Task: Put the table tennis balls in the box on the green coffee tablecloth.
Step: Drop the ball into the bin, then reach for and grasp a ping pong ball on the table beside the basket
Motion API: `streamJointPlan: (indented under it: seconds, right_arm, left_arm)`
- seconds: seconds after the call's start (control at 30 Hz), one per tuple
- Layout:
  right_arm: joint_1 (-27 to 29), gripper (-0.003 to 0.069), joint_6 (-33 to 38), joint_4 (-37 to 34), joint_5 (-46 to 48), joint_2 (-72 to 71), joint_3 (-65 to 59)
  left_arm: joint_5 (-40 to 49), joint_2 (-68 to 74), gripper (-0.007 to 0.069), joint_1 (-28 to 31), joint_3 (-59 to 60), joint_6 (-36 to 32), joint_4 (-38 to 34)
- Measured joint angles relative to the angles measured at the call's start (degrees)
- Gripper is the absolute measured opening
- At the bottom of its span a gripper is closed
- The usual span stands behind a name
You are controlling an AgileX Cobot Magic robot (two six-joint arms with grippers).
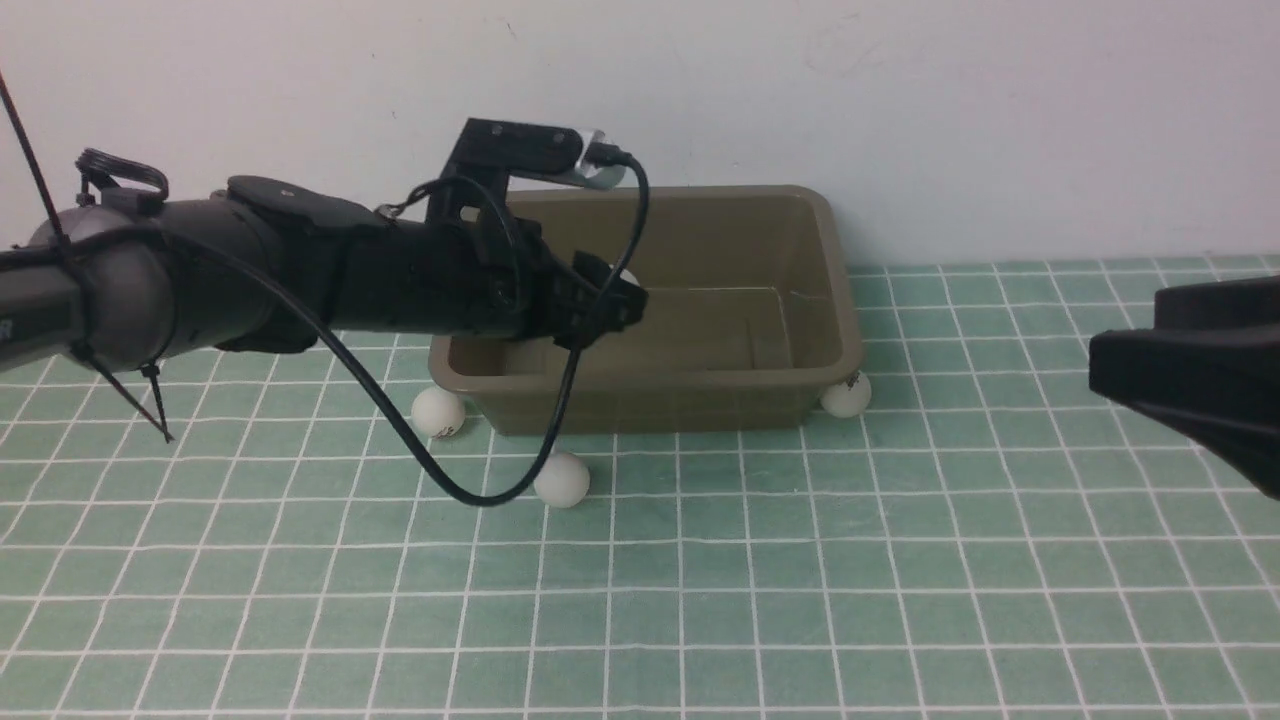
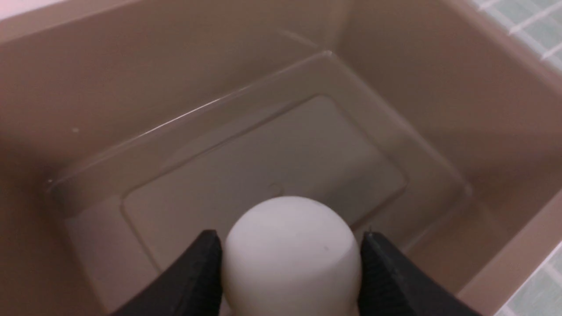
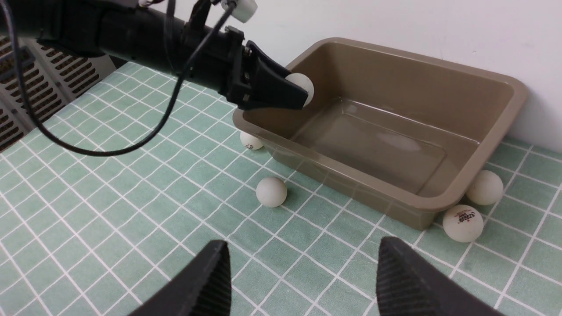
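Note:
The olive-brown box (image 1: 700, 192) stands on the green coffee tablecloth (image 1: 700, 600) against the back wall. My left gripper (image 1: 625, 300) hangs over the box's left end, shut on a white table tennis ball (image 2: 292, 254). The box floor (image 2: 263, 166) under it is bare. Several more balls lie on the cloth around the box: one off its left corner (image 1: 438, 411), one in front (image 1: 562, 479), and two by its right end (image 3: 462, 223) (image 3: 484, 187). Over the cloth to the right of the box, my right gripper (image 3: 303, 254) stands open with nothing in it.
A white wall (image 1: 900, 100) rises directly behind the box. A black cable (image 1: 450, 470) loops down from the left arm and hangs in the air, well to the left of the front ball. A grey vented panel (image 3: 26, 87) stands beyond the cloth's left edge.

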State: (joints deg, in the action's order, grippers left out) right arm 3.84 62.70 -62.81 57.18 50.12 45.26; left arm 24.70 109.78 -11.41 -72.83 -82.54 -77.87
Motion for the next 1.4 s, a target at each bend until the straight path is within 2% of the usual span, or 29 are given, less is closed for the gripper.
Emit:
streamJointPlan:
  seconds: [0.1, 0.2, 0.27, 0.37, 0.57, 0.63, 0.73, 0.83, 0.87, 0.93, 1.03, 1.1, 1.23, 1.4]
  right_arm:
    - [0.00, 0.0407, 0.00, 0.00, 0.42, 0.00, 0.00]
    - [0.00, 0.0407, 0.00, 0.00, 0.78, 0.00, 0.00]
    - [0.00, 0.0407, 0.00, 0.00, 1.01, 0.00, 0.00]
    - [0.00, 0.0407, 0.00, 0.00, 1.05, 0.00, 0.00]
    - [0.00, 0.0407, 0.00, 0.00, 1.10, 0.00, 0.00]
    - [0.00, 0.0407, 0.00, 0.00, 1.10, 0.00, 0.00]
    - [0.00, 0.0407, 0.00, 0.00, 1.10, 0.00, 0.00]
    - [0.00, 0.0407, 0.00, 0.00, 1.10, 0.00, 0.00]
    - [0.00, 0.0407, 0.00, 0.00, 1.10, 0.00, 0.00]
    - [0.00, 0.0407, 0.00, 0.00, 1.04, 0.00, 0.00]
    - [0.00, 0.0407, 0.00, 0.00, 0.80, 0.00, 0.00]
    - [0.00, 0.0407, 0.00, 0.00, 0.45, 0.00, 0.00]
    - [0.00, 0.0407, 0.00, 0.05, 0.10, 0.00, 0.00]
    - [0.00, 0.0407, 0.00, 0.05, -0.02, 0.00, 0.00]
  left_arm:
    - [0.20, 0.33, 0.0374, 0.28, 0.00, -2.37, 0.23]
    - [0.42, -0.11, 0.0459, 0.33, -0.12, -2.99, 0.27]
    - [0.57, -1.11, 0.0503, 0.34, -0.11, -1.98, 0.72]
    - [1.43, -3.85, 0.0510, 0.39, -0.11, 1.95, 3.25]
    - [7.41, -12.86, 0.0412, 0.39, -0.11, 14.65, 18.78]
    - [11.41, -16.57, 0.0359, 0.39, -0.11, 22.02, 27.78]
    - [14.35, -19.22, 0.0327, 0.39, -0.11, 28.76, 35.72]
    - [19.14, -21.06, 0.0311, 0.39, -0.11, 39.99, 46.20]
    - [22.32, -21.33, 0.0310, 0.39, -0.11, 45.94, 50.15]
    - [27.35, -21.45, 0.0310, 0.39, -0.11, 53.96, 53.37]
    - [31.28, -21.01, 0.0310, 0.32, -0.11, 59.81, 54.23]
    - [32.39, -20.13, 0.0310, -0.28, -0.11, 61.43, 53.69]
    - [33.36, -16.41, 0.0310, -3.23, -0.11, 62.30, 50.13]
    - [32.81, -12.01, 0.0310, -4.53, -0.11, 62.25, 49.71]
